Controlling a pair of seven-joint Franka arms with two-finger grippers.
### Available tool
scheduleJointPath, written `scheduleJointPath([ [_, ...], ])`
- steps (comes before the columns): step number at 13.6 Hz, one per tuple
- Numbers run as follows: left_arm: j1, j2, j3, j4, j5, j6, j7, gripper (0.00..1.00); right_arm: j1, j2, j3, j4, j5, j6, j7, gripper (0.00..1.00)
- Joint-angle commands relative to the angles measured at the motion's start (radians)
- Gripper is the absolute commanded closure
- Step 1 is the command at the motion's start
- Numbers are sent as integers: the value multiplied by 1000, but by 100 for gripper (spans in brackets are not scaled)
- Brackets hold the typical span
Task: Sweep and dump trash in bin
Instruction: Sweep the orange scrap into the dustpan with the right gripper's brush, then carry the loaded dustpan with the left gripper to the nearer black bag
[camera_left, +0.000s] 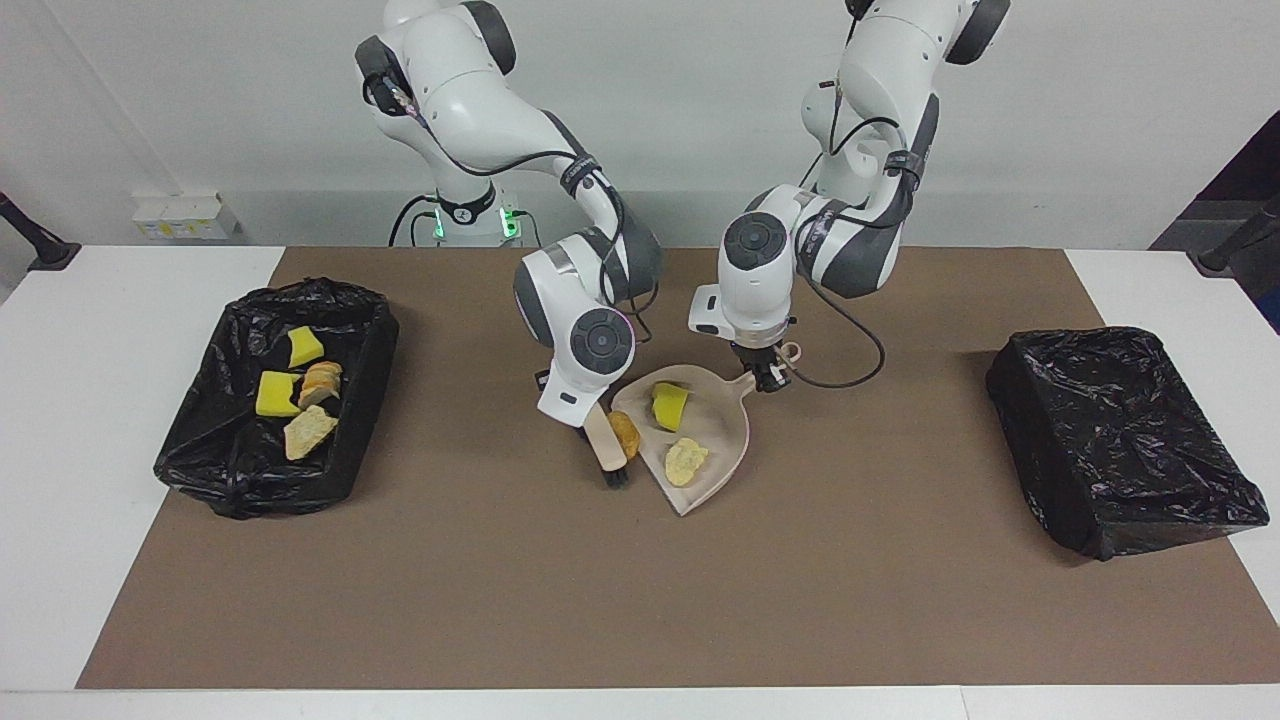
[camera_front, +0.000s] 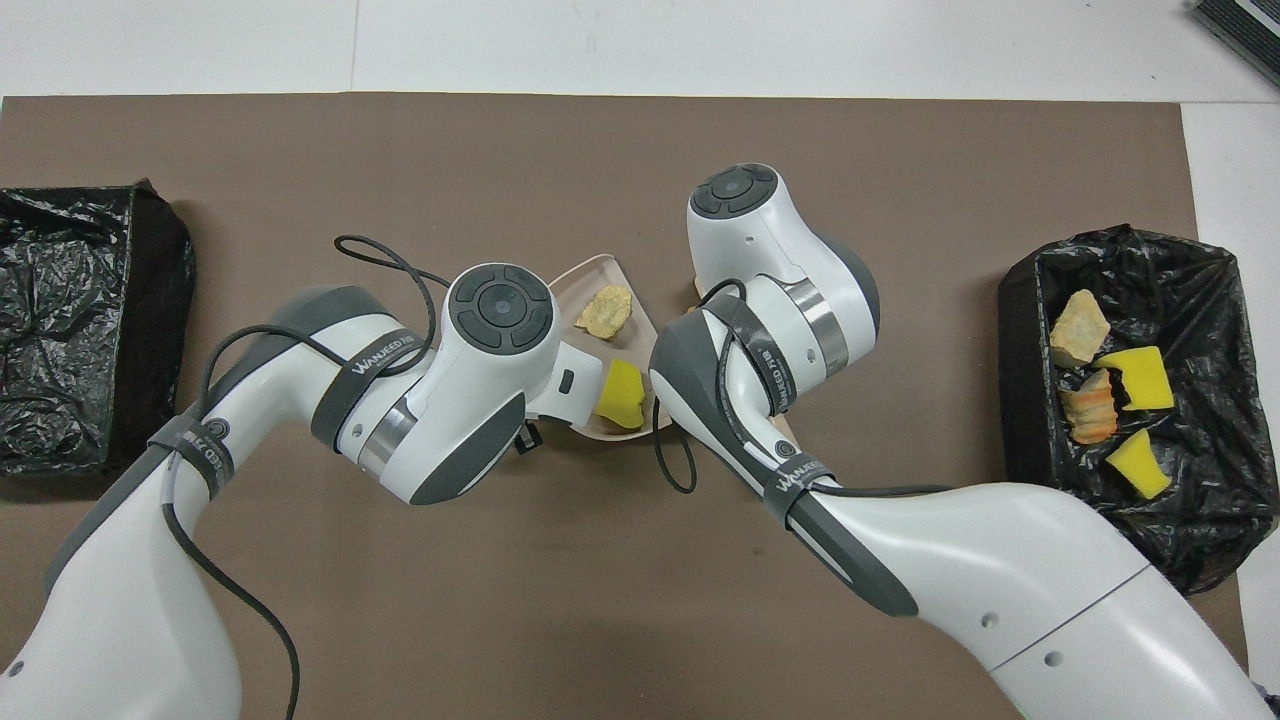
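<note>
My left gripper (camera_left: 766, 374) is shut on the handle of the beige dustpan (camera_left: 722, 420), which rests on the brown mat. A yellow sponge chunk (camera_left: 668, 405) and a tan piece (camera_left: 686, 460) lie in the pan; both also show in the overhead view, the sponge chunk (camera_front: 624, 393) and the tan piece (camera_front: 604, 310). My right gripper (camera_left: 590, 424) is shut on the beige brush (camera_left: 604, 448), its black bristles (camera_left: 616, 479) on the mat. A brown pastry piece (camera_left: 625, 434) sits between the brush and the pan's open lip, touching both. My right arm hides it in the overhead view.
A black-lined bin (camera_left: 240, 470) at the right arm's end holds two yellow chunks (camera_left: 276, 393) and two tan pieces (camera_left: 308, 432). It also shows in the overhead view (camera_front: 1200, 270). A second black-bagged bin (camera_left: 1120, 440) stands at the left arm's end.
</note>
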Motion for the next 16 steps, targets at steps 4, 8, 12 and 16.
scheduleJointPath([
  [4,38,-6,-1,-20,26,-7,126,100,-68,-66,10,-91,296,63,-37,100],
  [8,122,-49,1,-71,12,67,344,100,-152,-128,8,-71,294,-35,-23,100],
  [12,130,-188,83,-158,-75,99,583,100,-224,-202,0,-80,218,-216,101,100],
  [16,121,-340,295,-189,-207,84,921,100,-235,-280,3,-202,97,-322,175,100],
])
